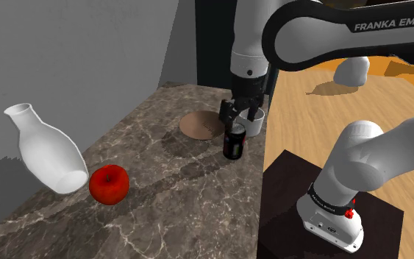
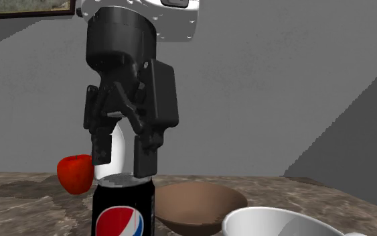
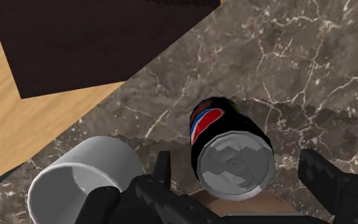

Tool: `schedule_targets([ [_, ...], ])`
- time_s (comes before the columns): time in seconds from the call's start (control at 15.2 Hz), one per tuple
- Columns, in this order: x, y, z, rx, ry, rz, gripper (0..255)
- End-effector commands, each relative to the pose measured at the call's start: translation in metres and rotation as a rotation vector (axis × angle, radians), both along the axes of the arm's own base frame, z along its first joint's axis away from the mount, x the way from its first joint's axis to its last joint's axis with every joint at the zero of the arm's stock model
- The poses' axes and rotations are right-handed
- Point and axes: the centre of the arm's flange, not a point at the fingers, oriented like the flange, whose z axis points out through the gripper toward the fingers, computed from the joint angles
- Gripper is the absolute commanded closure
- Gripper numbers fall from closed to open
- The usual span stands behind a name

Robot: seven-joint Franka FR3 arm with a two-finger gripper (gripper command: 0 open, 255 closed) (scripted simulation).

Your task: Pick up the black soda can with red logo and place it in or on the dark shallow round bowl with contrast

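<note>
A black soda can [image 1: 234, 142] with a red, white and blue logo stands upright on the marble counter [image 1: 146, 184], near its edge. My gripper [image 1: 240, 119] hangs straight above it, open. In the second exterior view the fingertips [image 2: 145, 161] sit just above the rim of the can [image 2: 123, 211], touching nothing. In the wrist view the silver top of the can [image 3: 234, 162] lies between the two fingers [image 3: 327, 181]. A shallow brown bowl [image 1: 201, 125] rests on the counter just beyond the can, and shows beside it as the bowl [image 2: 197, 208].
A white cup [image 1: 255, 125] stands close beside the can at the counter's edge, also seen as the cup [image 3: 82, 184]. A red apple [image 1: 109, 184] and a white vase [image 1: 47, 151] sit further along the counter. The dark stand [image 1: 330, 213] is on a wooden floor.
</note>
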Motion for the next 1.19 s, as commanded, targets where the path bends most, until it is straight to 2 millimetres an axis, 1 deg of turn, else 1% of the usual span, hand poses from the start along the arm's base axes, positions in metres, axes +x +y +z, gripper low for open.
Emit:
schedule_targets([
  [0.0,0.0,0.003,-0.009,0.003,0.0,0.0,0],
  [0.4,0.0,0.004,-0.039,0.003,0.0,0.0,0],
  [0.86,0.0,0.004,-0.039,0.003,0.0,0.0,0],
  [0.92,0.0,0.004,-0.039,0.003,0.0,0.0,255],
  [1.12,0.0,0.003,-0.039,0.003,0.0,0.0,255],
])
